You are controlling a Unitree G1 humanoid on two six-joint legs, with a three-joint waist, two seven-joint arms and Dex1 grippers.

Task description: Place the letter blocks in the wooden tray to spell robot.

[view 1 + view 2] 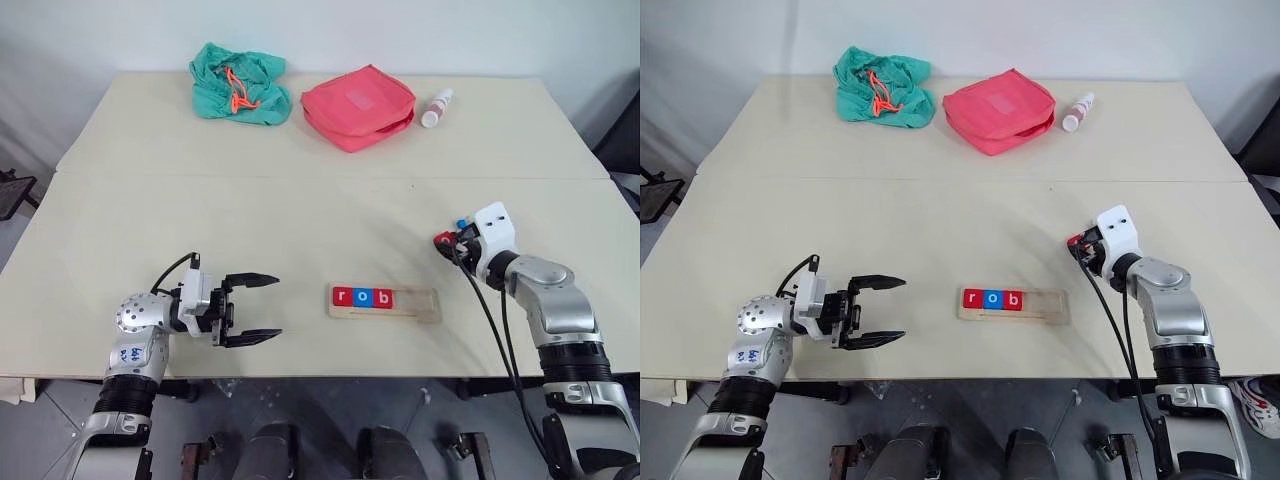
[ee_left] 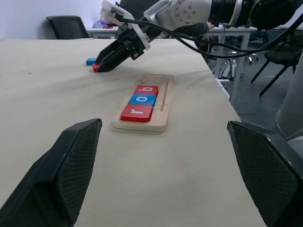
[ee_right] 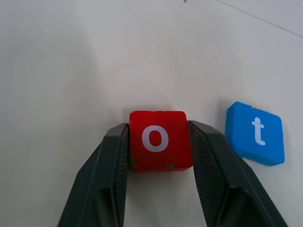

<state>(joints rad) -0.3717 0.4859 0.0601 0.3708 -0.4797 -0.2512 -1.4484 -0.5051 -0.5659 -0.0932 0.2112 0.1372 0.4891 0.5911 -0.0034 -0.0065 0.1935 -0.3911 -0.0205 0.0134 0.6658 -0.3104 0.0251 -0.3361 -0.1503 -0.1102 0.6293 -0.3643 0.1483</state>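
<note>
The wooden tray (image 1: 416,304) lies near the table's front edge, with a red r (image 1: 343,296), a blue o (image 1: 363,297) and a red b (image 1: 383,298) side by side at its left end. Right of the tray and farther back, my right gripper (image 3: 158,128) is shut on a red o block (image 3: 160,140) resting on the table. A blue t block (image 3: 255,133) lies just beside it. My left gripper (image 1: 255,308) hovers open left of the tray, pointing toward it, nothing between its fingers (image 2: 71,165).
At the back of the table lie a green cloth bag (image 1: 240,85), a pink zip pouch (image 1: 358,105) and a small white bottle (image 1: 437,107). A seam (image 1: 300,176) runs across the table.
</note>
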